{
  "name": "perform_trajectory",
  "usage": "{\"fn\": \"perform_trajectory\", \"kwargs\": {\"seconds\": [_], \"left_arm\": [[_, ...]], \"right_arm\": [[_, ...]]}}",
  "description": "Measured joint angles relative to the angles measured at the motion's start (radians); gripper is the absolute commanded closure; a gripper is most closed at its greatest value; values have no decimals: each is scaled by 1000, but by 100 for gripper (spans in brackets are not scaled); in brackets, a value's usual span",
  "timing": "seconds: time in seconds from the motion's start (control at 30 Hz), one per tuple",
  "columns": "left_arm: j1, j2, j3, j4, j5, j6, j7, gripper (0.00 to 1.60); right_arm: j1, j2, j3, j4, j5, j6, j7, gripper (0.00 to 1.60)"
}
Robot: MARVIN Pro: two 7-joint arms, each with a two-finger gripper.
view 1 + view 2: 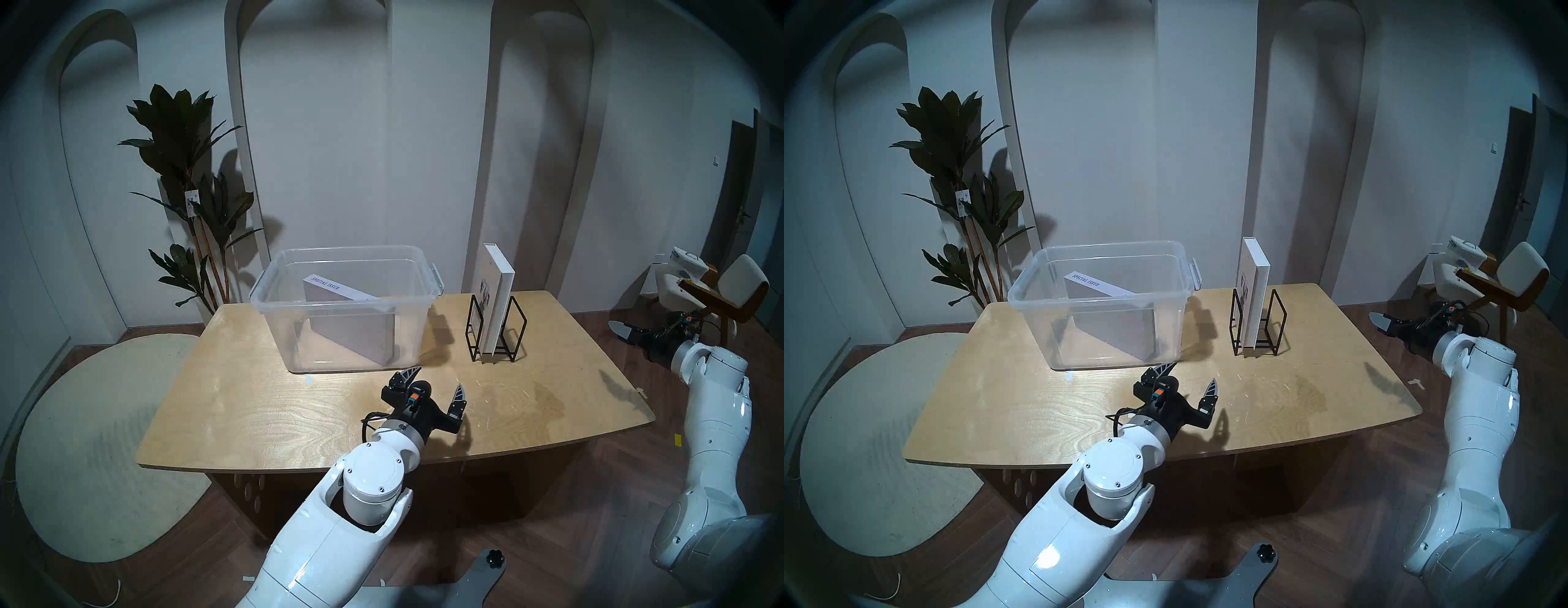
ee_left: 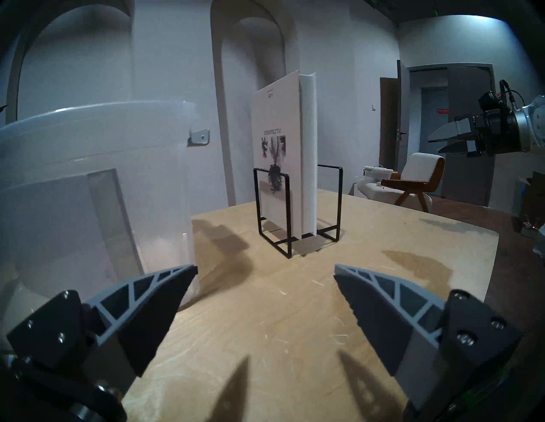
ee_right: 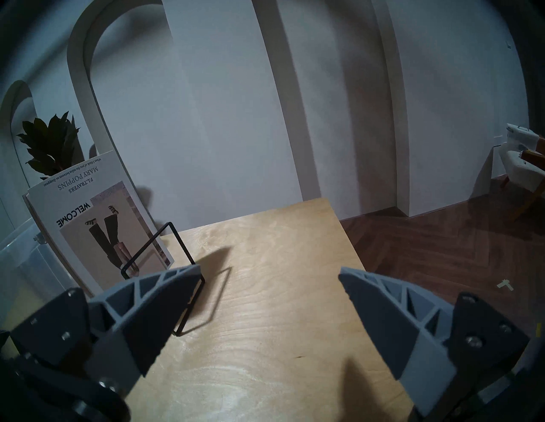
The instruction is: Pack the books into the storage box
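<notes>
The storage box (image 1: 297, 303), a clear plastic tub, stands at the table's back left. Inside it a pale grey book (image 1: 352, 335) marked "SPECIAL ISSUE" leans on edge. A white book (image 1: 498, 297) with dark cover graphics stands upright in a black wire rack (image 1: 470, 331) to the right of the tub. My left gripper (image 1: 439, 378) hovers low over the table just in front of the tub's right corner, open and empty; its wrist view faces the white book (image 2: 277, 165). My right gripper (image 1: 615, 327) hangs open and empty off the table's right edge, pointing towards the rack (image 3: 177, 244).
The wooden table (image 1: 297, 407) has a rounded front edge. A potted plant (image 1: 186, 170) stands behind its back left corner, and a chair (image 1: 721, 288) sits at the far right. A pale round rug (image 1: 85, 446) lies on the floor to the left.
</notes>
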Motion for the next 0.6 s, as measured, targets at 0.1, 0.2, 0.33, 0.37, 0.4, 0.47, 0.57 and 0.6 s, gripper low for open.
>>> {"fn": "perform_trajectory", "kwargs": {"seconds": [0.1,0.2,0.33,0.37,0.4,0.47,0.57,0.6], "left_arm": [[-33,-5,33,19,7,2,29,0],[-61,-12,59,40,10,1,61,0],[-95,-24,84,74,5,-4,101,0],[-106,-28,90,86,0,-6,115,0],[-117,-33,95,96,-5,-8,129,0],[-135,-42,103,114,-15,-11,152,0],[-153,-51,108,128,-25,-14,170,0],[-167,-60,113,140,-37,-16,184,0]], "right_arm": [[-1,20,-5,22,1,-32,40,0],[-2,35,-11,43,3,-59,79,0],[-2,46,-23,73,4,-96,117,0],[-1,49,-26,83,5,-107,128,0],[-1,52,-30,93,5,-118,139,0],[1,57,-36,108,6,-136,155,0],[3,62,-40,122,6,-151,170,0],[5,66,-44,133,7,-164,180,0]]}}
